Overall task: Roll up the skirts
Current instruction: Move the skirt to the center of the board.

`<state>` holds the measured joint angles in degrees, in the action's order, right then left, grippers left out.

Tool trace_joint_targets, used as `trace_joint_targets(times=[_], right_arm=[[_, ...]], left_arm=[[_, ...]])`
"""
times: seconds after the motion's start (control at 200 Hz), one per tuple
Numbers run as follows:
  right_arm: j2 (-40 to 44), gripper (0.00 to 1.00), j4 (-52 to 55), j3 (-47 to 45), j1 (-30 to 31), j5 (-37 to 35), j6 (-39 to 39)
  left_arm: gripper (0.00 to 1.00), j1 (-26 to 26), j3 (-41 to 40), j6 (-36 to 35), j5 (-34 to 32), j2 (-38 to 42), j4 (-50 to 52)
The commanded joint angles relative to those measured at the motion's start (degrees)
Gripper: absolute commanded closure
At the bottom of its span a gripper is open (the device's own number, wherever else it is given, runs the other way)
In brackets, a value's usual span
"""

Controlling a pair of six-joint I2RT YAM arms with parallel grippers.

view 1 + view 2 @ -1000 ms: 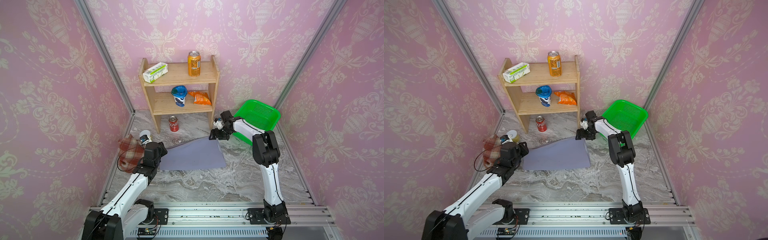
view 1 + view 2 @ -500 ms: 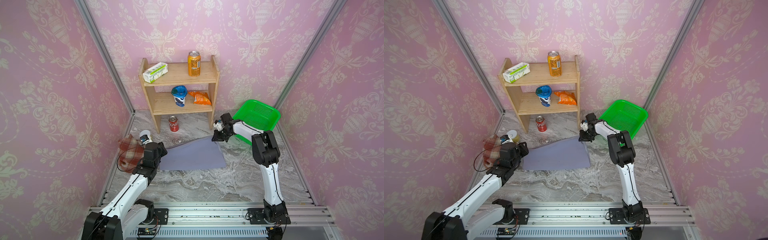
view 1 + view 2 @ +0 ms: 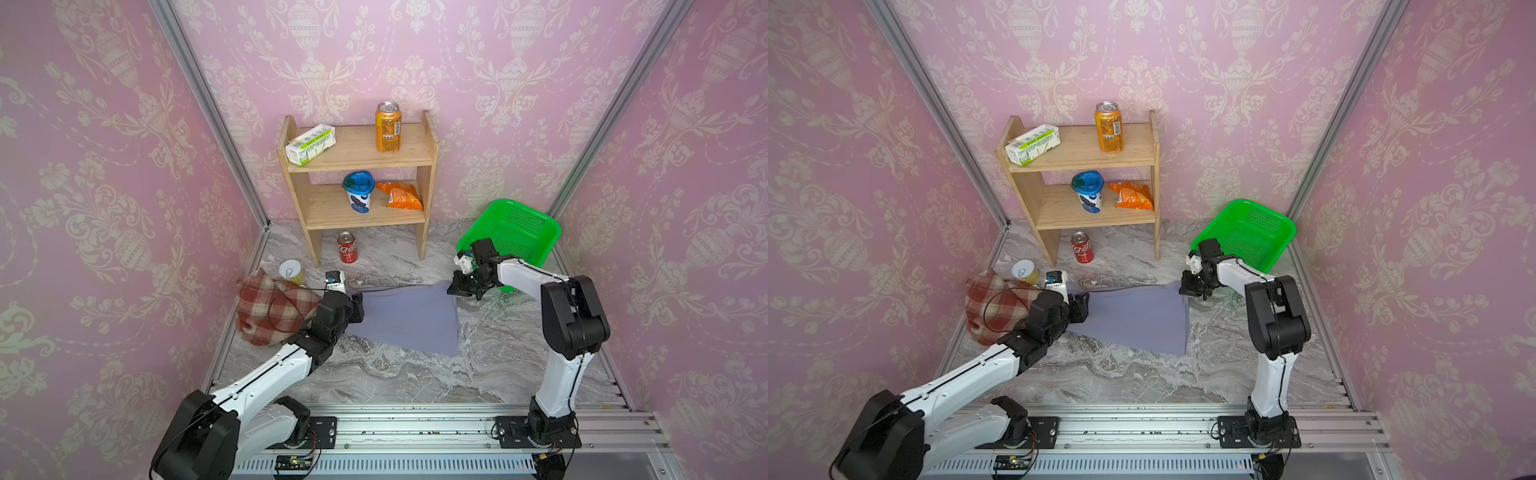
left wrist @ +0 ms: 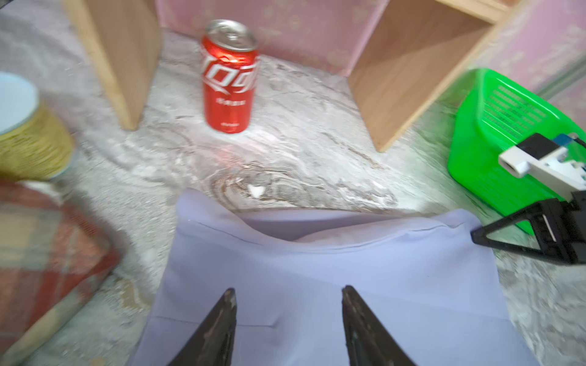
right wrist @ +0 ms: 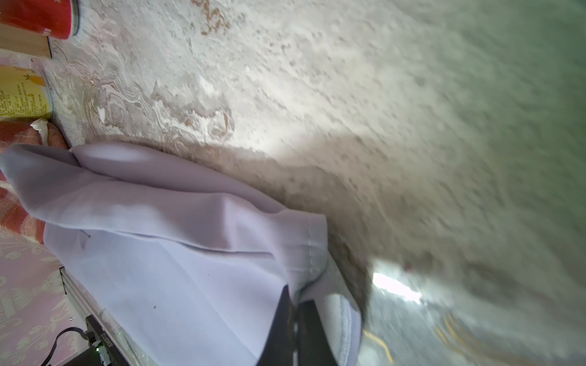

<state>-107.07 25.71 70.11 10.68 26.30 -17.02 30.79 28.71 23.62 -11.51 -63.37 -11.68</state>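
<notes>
The lavender-grey skirt [image 3: 409,318] [image 3: 1133,318] lies spread flat on the marble table. My right gripper [image 3: 453,289] [image 5: 295,298] is shut on its far right corner, and the hem bunches up around the closed fingertips. My left gripper [image 3: 357,307] [image 4: 287,293] hovers over the skirt's left edge, jaws open with only flat cloth [image 4: 317,263] beneath them. The red-brown and cream plaid skirt [image 3: 272,309] [image 3: 994,305] sits crumpled in a heap against the left wall, just behind my left wrist.
A green basket [image 3: 515,228] leans in the back right corner, right behind my right arm. A wooden shelf [image 3: 361,162] with cans, a carton, a cup and a snack bag stands at the back. A red can [image 3: 347,248] and a yellow tin [image 3: 291,272] stand on the table near the skirts.
My right gripper has closed on the lavender skirt's far right corner and shifted slightly nearer. My left gripper's jaws have opened wider over the left edge.
</notes>
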Motion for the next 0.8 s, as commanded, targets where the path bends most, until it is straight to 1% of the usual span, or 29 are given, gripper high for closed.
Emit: trace_joint_targets(times=[0.0, 0.08, 0.09, 0.1, 0.11, 0.145, 0.15, 0.155, 0.16, 0.165, 0.17, 0.18, 0.22, 0.245, 0.27, 0.285, 0.335, 0.415, 0.49, 0.565, 0.65, 0.675, 0.741, 0.776, 0.796], right_arm=[[5.72, 1.00, -0.69, -7.01, -1.76, -1.24, -1.28], [9.20, 1.00, -0.14, -10.43, -2.58, -2.62, -0.59], [9.56, 0.98, -0.18, -10.80, -2.65, -2.65, -0.57], [9.98, 0.93, -0.22, -11.20, -2.74, -2.70, -0.56], [10.33, 0.86, -0.33, -11.52, -2.87, -2.78, -0.56], [11.39, 0.46, -0.65, -12.35, -3.13, -2.83, -0.60], [11.55, 0.38, -0.70, -12.40, -3.21, -2.83, -0.58], [11.67, 0.21, -0.73, -12.47, -3.25, -2.88, -0.57], [11.82, 0.11, -0.74, -12.55, -3.32, -2.90, -0.57], [11.98, 0.05, -0.79, -12.59, -3.41, -2.90, -0.56], [12.15, 0.03, -0.82, -12.65, -3.44, -2.87, -0.56], [12.32, 0.01, -0.84, -12.74, -3.53, -2.87, -0.56], [13.36, 0.00, -1.22, -13.05, -3.85, -2.32, -0.68], [14.03, 0.00, -1.59, -13.16, -4.14, -2.13, -1.09], [14.84, 0.00, -1.95, -13.39, -4.38, -2.06, -1.46], [15.33, 0.00, -2.20, -13.40, -4.50, -2.12, -1.71], [17.21, 0.00, -3.04, -13.81, -5.00, -1.55, -2.32], [20.01, 0.00, -5.22, -14.75, -6.67, 1.65, -3.93], [22.79, 0.00, -8.67, -16.43, -9.16, 5.05, -6.77], [26.14, 0.00, -13.51, -18.99, -12.08, 7.47, -10.45], [29.87, 0.00, -17.11, -21.08, -15.49, 7.92, -13.56], [30.70, 0.03, -17.25, -21.35, -16.30, 8.09, -13.93], [32.48, 0.16, -17.01, -21.58, -18.34, 8.75, -14.31], [33.23, 0.26, -16.12, -21.38, -18.96, 8.56, -14.12], [33.60, 0.33, -15.47, -21.26, -19.27, 8.30, -13.88]], left_arm=[[0.37, 6.86, 2.31, -15.12, -0.39, -1.55, -7.38], [0.30, 12.38, 2.36, -25.07, 1.74, -3.16, -10.05], [0.29, 13.07, 2.33, -26.33, 2.12, -3.33, -10.43], [0.28, 13.84, 2.34, -27.68, 2.46, -3.60, -10.76], [0.27, 14.58, 2.32, -28.98, 2.70, -3.77, -11.09], [0.23, 16.65, 2.07, -33.22, 3.72, -4.56, -12.39], [0.22, 16.92, 2.02, -33.82, 3.79, -4.65, -12.52], [0.22, 17.20, 1.95, -34.39, 4.05, -4.74, -12.73], [0.21, 17.46, 1.91, -34.94, 4.31, -4.83, -12.91], [0.21, 17.73, 1.89, -35.21, 4.52, -4.96, -13.10], [0.21, 17.99, 1.84, -35.83, 4.63, -5.03, -13.23], [0.19, 18.41, 1.85, -36.69, 5.06, -5.38, -13.51], [0.14, 19.67, 1.98, -39.69, 6.79, -6.38, -14.29], [0.10, 20.41, 2.22, -41.23, 8.01, -6.99, -14.54], [0.03, 21.21, 2.65, -42.44, 9.13, -7.62, -14.59], [0.01, 21.55, 2.93, -43.51, 9.87, -8.02, -14.43], [0.01, 23.26, 4.15, -46.76, 11.29, -9.42, -13.69], [0.01, 25.84, 7.53, -52.17, 11.91, -12.29, -10.31], [0.01, 28.41, 10.93, -56.87, 8.63, -15.43, -7.06], [0.02, 30.44, 12.13, -61.69, 6.44, -17.84, -5.91], [0.06, 32.26, 12.51, -65.22, 5.01, -19.52, -5.22], [0.07, 32.94, 12.43, -66.07, 4.29, -19.88, -5.30], [0.11, 34.72, 11.43, -67.75, 2.06, -20.38, -6.40], [0.14, 35.43, 10.55, -68.25, 1.33, -20.34, -7.39], [0.17, 35.84, 9.99, -68.22, 1.01, -20.34, -8.09]])
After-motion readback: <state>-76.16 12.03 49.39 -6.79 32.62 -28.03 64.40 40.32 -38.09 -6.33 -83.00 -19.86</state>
